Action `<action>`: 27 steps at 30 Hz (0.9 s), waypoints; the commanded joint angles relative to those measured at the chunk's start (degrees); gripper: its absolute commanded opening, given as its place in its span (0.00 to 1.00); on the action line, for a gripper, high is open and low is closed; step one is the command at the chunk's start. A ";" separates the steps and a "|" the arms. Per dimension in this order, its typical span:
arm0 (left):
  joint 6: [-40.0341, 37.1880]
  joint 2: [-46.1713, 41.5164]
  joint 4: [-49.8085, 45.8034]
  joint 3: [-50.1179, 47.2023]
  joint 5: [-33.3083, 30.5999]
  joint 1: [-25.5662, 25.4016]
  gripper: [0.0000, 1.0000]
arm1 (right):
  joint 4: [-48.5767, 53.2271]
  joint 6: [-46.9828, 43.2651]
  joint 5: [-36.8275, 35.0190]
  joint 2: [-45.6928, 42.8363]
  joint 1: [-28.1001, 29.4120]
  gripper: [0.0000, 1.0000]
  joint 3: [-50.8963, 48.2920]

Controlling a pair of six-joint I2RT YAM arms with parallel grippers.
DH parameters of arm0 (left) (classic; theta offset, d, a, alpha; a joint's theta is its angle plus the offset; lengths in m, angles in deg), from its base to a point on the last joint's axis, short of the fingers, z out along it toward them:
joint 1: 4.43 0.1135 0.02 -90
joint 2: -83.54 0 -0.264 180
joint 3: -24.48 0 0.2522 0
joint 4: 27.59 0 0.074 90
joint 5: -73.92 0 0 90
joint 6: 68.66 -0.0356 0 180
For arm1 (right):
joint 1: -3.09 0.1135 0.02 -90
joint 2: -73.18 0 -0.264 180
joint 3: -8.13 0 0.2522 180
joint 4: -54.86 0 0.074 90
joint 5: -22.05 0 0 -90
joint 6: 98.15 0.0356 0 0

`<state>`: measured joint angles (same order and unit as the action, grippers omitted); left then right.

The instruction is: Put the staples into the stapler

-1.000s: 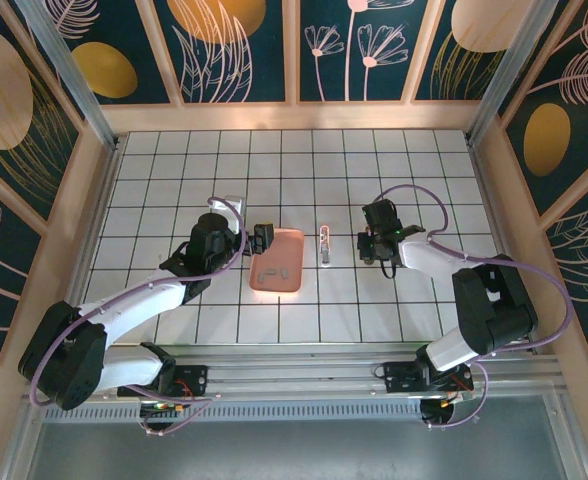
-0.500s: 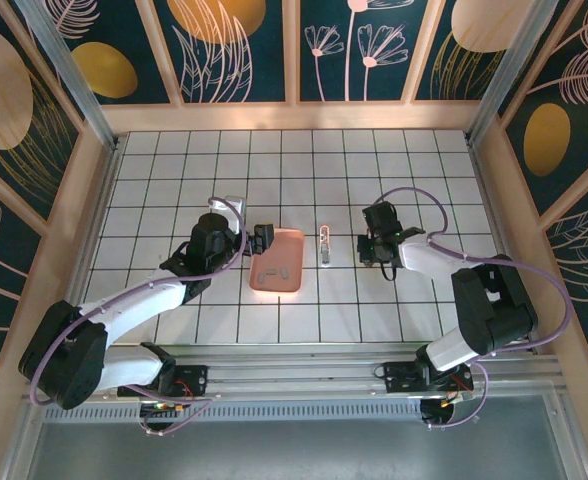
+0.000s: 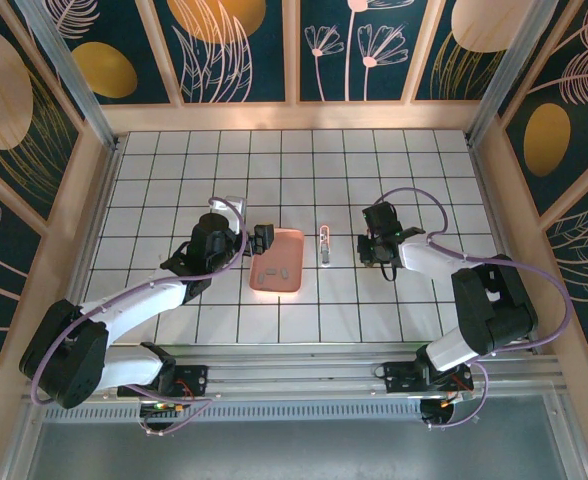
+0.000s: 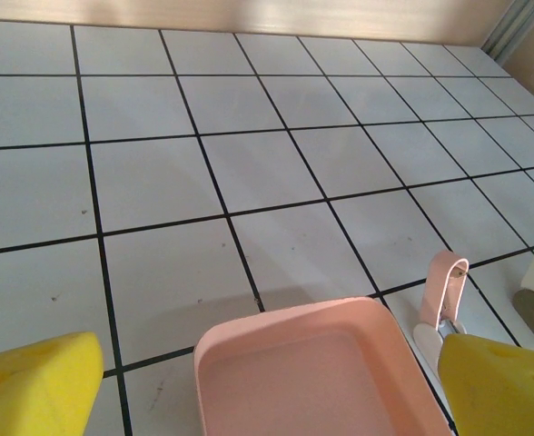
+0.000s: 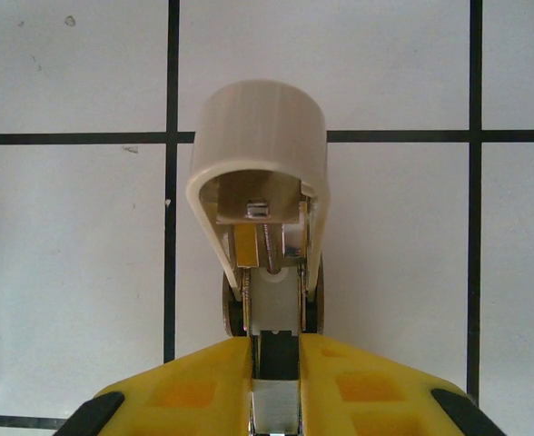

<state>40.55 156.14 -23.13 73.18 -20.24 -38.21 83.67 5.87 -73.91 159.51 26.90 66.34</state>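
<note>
The stapler (image 5: 260,195) lies on the white tiles with its beige lid swung up, so its metal channel shows. My right gripper (image 5: 276,386) is shut on that channel's near end, a yellow finger (image 5: 190,391) pressed on each side. From above, this gripper (image 3: 367,248) is right of centre. The staples (image 3: 272,270) are small grey strips lying in a pink tray (image 3: 292,240). My left gripper (image 3: 264,238) hangs open at the tray's far left edge. In its wrist view the tray's rim (image 4: 290,318) lies between the wide-apart yellow fingers (image 4: 35,386).
A small pink and white stapler-like object (image 3: 324,243) stands between the tray and my right gripper; it appears in the left wrist view (image 4: 444,295). Wooden walls and metal rails enclose the tiled table (image 3: 174,170).
My right gripper and the stapler have hardly moved. The left arm, tray and staples have not moved.
</note>
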 commanded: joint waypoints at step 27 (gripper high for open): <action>-0.03 1.93 0.40 3.75 1.30 -0.37 0.95 | 3.63 6.86 13.59 -3.52 -8.46 0.31 -0.50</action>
<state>40.52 157.49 -23.17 74.78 -19.57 -38.21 87.41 11.55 -63.72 155.33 18.82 66.82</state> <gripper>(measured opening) 0.945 0.313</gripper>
